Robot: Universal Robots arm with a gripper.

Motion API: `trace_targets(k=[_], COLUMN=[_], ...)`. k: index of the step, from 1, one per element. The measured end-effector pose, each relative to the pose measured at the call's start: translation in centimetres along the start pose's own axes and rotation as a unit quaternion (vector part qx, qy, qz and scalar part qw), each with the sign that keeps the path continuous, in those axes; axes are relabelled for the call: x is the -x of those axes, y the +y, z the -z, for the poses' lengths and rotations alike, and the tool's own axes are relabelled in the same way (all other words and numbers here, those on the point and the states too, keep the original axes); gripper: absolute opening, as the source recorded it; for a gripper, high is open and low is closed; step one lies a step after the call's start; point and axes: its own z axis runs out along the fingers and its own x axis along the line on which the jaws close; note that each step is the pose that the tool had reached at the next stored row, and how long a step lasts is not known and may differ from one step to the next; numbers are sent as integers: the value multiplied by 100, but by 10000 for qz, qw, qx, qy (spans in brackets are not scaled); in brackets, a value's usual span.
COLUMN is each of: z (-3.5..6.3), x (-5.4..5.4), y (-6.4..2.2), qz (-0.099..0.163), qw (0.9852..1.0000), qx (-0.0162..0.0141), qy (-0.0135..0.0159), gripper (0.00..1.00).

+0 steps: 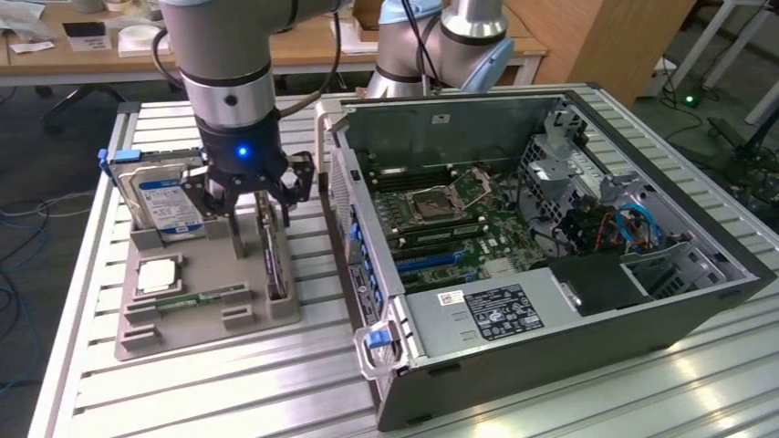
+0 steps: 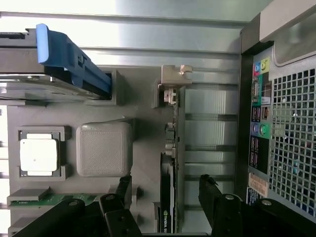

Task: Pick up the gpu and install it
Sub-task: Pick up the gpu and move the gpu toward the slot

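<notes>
Pincer [image 1: 258, 212] hangs open over the gpu [image 1: 275, 265], which stands on edge in the tray [image 1: 210, 327] beside the case [image 1: 585, 339]; an off-centre squeeze could tilt the thin card or slip off

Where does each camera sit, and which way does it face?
Exterior view: off the arm, high up, looking down on the tray and open case; the arm and tool show, above the gpu.
Wrist view: on the wrist, looking down past the tool at the tray; its open fingers show either side of the gpu.
Both show the tray, gpu, drive, case and tool.
</notes>
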Motion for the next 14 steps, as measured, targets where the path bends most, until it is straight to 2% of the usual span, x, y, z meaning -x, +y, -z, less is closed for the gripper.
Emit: trace_targets(k=[14], z=[-184], x=[2], y=[-60], qz=[0], qw=[10000], qx=[-1], qy=[0], gripper=[66])
